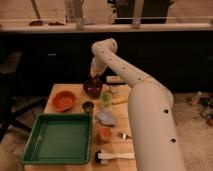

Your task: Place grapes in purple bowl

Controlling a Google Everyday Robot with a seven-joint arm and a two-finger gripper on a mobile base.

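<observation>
Hovering pincer (94, 78) | purple bowl (92, 90) just beneath | on table (70, 88)

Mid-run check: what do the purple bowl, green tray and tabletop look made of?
Purple bowl, just under the gripper: likely plastic, judging by its uniform dark maroon colour and dull sheen. Green tray: probably moulded plastic, with even colour and a raised rim. Table: looks like pale wood, with a warm tan, matte surface.

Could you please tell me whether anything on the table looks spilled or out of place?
Nothing stands out: the orange bowl, purple bowl and small cup sit upright, nothing spilled. The hand hangs just above the purple bowl.
</observation>
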